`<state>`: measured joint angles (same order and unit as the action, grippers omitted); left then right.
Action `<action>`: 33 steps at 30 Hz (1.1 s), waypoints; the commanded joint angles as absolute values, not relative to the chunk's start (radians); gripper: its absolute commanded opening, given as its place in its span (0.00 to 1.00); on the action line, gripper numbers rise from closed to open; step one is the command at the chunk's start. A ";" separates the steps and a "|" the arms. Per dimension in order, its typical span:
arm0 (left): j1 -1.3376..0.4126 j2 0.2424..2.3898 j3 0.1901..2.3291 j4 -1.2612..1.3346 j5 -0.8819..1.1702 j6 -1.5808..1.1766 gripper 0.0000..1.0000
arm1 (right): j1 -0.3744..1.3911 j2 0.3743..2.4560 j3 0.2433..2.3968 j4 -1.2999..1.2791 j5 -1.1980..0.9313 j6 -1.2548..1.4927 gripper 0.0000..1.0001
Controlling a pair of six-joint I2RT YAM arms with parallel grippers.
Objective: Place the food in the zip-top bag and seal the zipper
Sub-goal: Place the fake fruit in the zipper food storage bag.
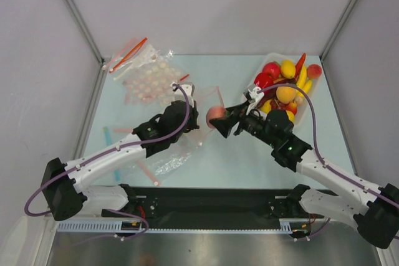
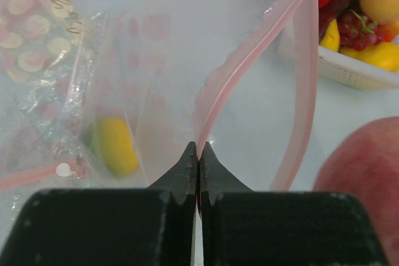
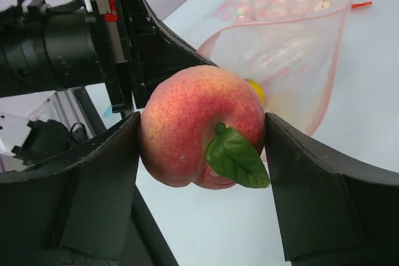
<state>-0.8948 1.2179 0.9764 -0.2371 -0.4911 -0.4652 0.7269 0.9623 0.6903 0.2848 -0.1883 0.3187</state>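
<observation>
The zip-top bag (image 2: pixel 162 60) lies on the table with its mouth held up and open. My left gripper (image 2: pixel 198 149) is shut on its pink-orange zipper (image 2: pixel 249 54); in the top view this gripper (image 1: pixel 192 118) is at mid-table. A green-yellow mango (image 2: pixel 115 144) lies inside the bag. My right gripper (image 3: pixel 201 130) is shut on a pink peach (image 3: pixel 193 123) with a green leaf, held in the air just in front of the bag's mouth (image 3: pixel 280 54). The top view shows the peach (image 1: pixel 215 114) right beside the left gripper. More food fills the white tray (image 1: pixel 304 111).
Clear bags printed with pale dots (image 1: pixel 146 76) lie at the back left, with a loose orange-red strip (image 1: pixel 129 54) on them. Thin blue and pink strips (image 1: pixel 107 135) lie on the left. The tray's rim (image 2: pixel 355 73) is close to the right of the bag.
</observation>
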 commanded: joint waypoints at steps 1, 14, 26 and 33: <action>-0.891 1.187 0.980 -0.181 -0.375 -0.442 0.00 | 0.764 0.991 0.736 0.345 -0.120 0.224 0.58; -0.891 1.108 0.946 -0.133 -0.229 -0.434 0.00 | 0.770 1.097 0.787 0.285 0.000 0.229 0.61; -0.891 1.092 0.950 -0.189 -0.408 -0.479 0.00 | 0.770 1.049 0.792 0.249 0.054 0.241 1.00; -0.891 1.108 0.950 -0.204 -0.474 -0.502 0.00 | 0.761 0.980 0.801 0.154 0.369 0.290 1.00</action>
